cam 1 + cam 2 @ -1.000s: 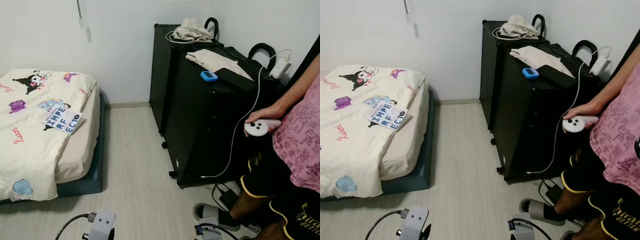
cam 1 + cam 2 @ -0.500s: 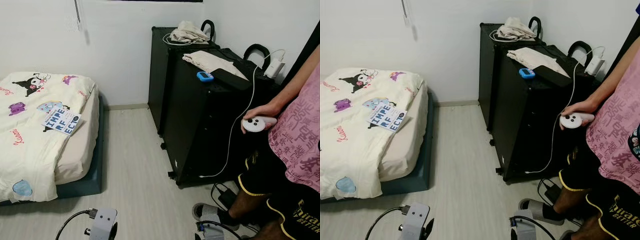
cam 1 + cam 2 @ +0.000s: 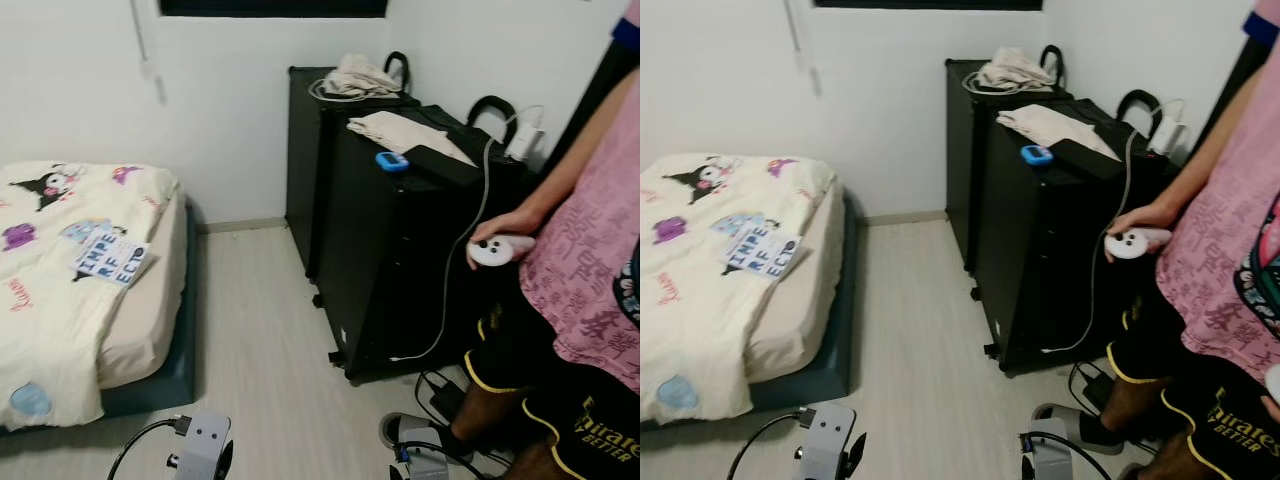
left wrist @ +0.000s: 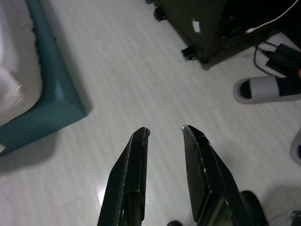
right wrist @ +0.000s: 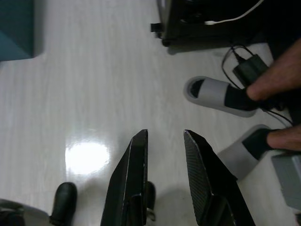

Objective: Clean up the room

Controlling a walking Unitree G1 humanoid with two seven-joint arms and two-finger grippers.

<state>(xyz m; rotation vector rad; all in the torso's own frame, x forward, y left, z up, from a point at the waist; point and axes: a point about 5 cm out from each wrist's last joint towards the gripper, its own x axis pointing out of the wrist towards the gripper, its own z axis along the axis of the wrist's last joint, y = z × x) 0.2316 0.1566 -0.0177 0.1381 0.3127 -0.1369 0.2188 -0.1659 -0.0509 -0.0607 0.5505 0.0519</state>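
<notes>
A low bed [image 3: 60, 270] with a cartoon-print cover stands at the left, and a book with blue letters [image 3: 110, 258] lies on it. Folded beige cloth [image 3: 405, 130] and a small blue device [image 3: 391, 160] rest on the black cases [image 3: 380, 250]; a second pile of cloth [image 3: 352, 76] sits on the farther case. My left gripper [image 4: 165, 133] hangs open over pale floor near the bed's teal base [image 4: 51, 94]. My right gripper [image 5: 164, 134] is open above the floor, near a person's grey slippers [image 5: 214, 96]. Both wrists [image 3: 200, 455] show at the lower edge of the eye views.
A person in a pink shirt [image 3: 590, 270] stands at the right holding a white controller [image 3: 497, 250]. A white cable [image 3: 455, 280] hangs down the case from a white adapter, its lower end loose. A strip of pale floor [image 3: 260, 350] runs between bed and cases.
The whole picture has shifted left and down, so the camera has turned right and tilted up a little. The things in the room have not moved; both arms still hang low.
</notes>
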